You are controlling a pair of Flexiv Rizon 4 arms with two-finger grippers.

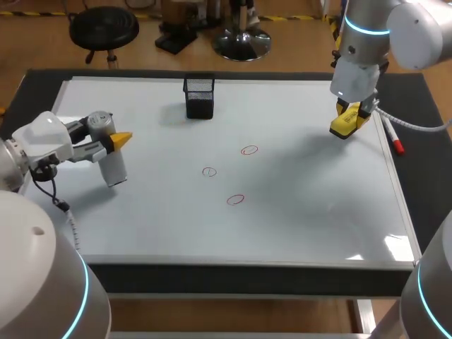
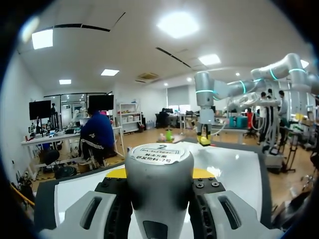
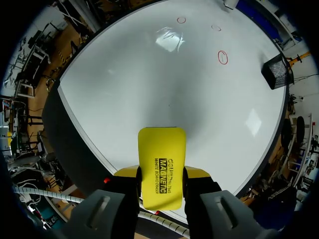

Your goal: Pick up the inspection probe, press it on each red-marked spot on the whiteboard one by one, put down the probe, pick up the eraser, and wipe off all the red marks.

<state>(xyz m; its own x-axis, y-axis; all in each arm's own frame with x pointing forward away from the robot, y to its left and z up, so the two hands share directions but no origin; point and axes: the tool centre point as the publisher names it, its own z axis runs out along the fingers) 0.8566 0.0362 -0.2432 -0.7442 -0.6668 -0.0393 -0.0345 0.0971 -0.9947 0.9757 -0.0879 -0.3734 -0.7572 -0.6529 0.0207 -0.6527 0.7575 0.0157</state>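
The inspection probe [image 1: 111, 159], a grey-white cylinder, stands nearly upright at the left side of the whiteboard [image 1: 304, 212], its lower end well above the surface. My left gripper [image 1: 113, 143] is shut on it; in the left wrist view the probe [image 2: 159, 184] fills the gap between the fingers of the left gripper [image 2: 159, 199]. My right gripper [image 1: 351, 119] is shut on the yellow eraser [image 1: 346, 124] above the board's right part, where the eraser [image 3: 162, 167] sits in the right gripper [image 3: 160, 188]. Three red marks [image 1: 249, 150] [image 1: 209, 171] [image 1: 235, 200] lie mid-board.
A black mesh pen holder [image 1: 199, 97] stands at the back middle of the board. A red-capped marker [image 1: 394, 138] lies along the board's right edge, close beside the right gripper. The red marks [image 3: 222, 57] lie well to the left of the eraser.
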